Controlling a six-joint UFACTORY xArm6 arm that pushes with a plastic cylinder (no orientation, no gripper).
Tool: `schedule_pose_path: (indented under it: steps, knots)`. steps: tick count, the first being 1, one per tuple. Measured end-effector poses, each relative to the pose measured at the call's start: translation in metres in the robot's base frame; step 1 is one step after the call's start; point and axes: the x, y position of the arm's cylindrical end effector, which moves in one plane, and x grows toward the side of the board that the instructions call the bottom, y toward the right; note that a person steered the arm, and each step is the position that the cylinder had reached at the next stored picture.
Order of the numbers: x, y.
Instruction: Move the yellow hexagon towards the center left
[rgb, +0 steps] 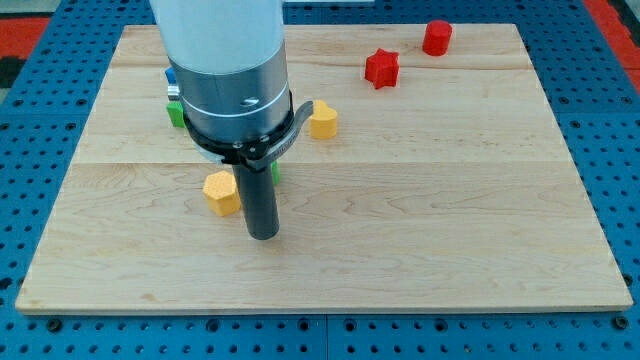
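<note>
My tip (262, 234) just right of and below yellow hexagon (221, 193); no jaws, plain rod; contact unclear

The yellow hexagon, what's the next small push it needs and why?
Probably a short sweep toward the view's left. My tip sits just right of and slightly below the yellow hexagon, close beside it, so it is already on the side to push from. The hexagon lies left of the board's middle but well short of its left edge, with bare wood between.
</note>
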Motion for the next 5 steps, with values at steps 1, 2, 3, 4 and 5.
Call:
schedule_pose_path:
  steps: [1, 2, 3, 4, 5]
  knots:
    - [-0.025, -0.02]
    - [-0.034, -0.062]
    - [-0.036, -0.067]
    - [-0.036, -0.072]
    - [-0.036, -0.131]
